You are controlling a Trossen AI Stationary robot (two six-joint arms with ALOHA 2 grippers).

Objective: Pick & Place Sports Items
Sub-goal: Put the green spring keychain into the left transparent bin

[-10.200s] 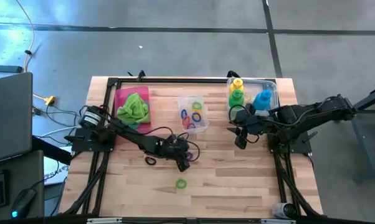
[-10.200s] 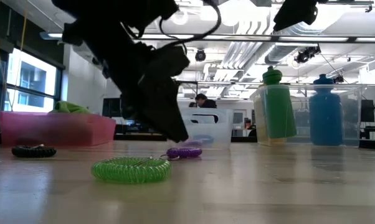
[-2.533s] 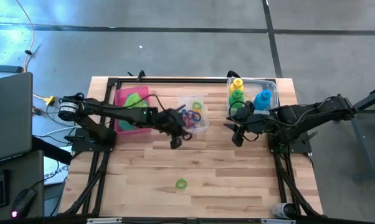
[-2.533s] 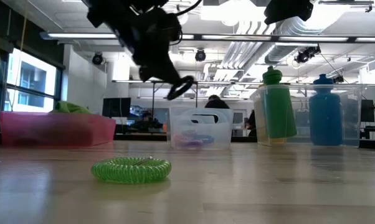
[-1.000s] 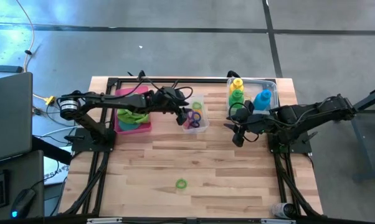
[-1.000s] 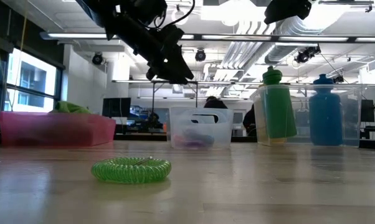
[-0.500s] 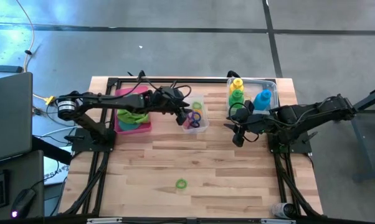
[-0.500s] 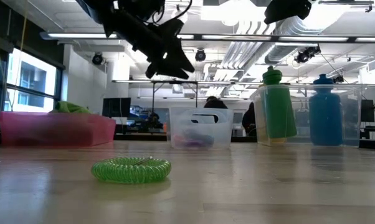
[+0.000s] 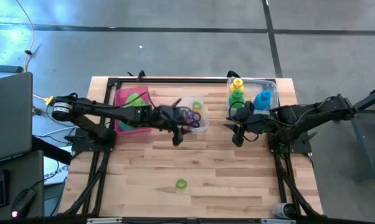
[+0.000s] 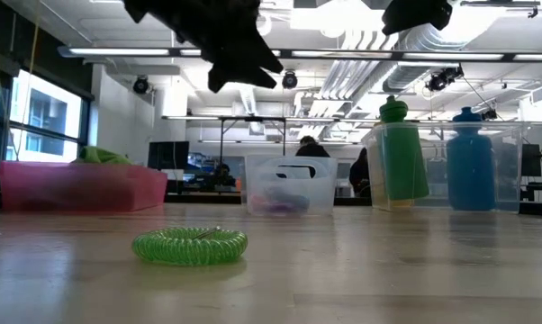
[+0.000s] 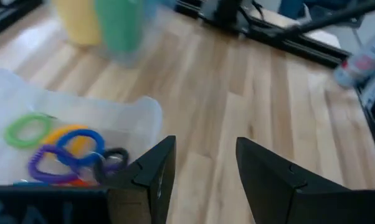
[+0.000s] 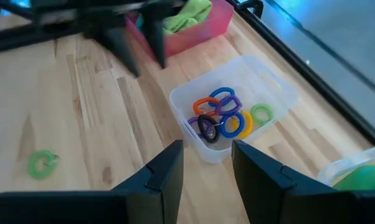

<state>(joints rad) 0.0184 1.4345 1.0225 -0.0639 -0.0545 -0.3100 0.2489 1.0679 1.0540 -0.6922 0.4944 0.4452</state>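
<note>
While the left hand (image 9: 179,138) hangs empty, fingers parted, beside the clear box (image 9: 202,126) of coloured rings (image 9: 192,116), a green ring (image 9: 182,184) lies alone on the tabletop (image 9: 237,180); the right hand (image 9: 237,138), also parted and empty, waits near the bottles (image 9: 237,96)

Open boards across the table's near half, bar one green ring (image 9: 182,184) at six o'clock. Crowded at twelve o'clock: pink tray (image 9: 122,122), ring box (image 9: 203,124), bottle box (image 9: 271,84).

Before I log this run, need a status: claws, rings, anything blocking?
Left claw open, empty, beside the ring box. Right claw open, idle near the bottles. One green ring left on table, nothing blocking it.
</note>
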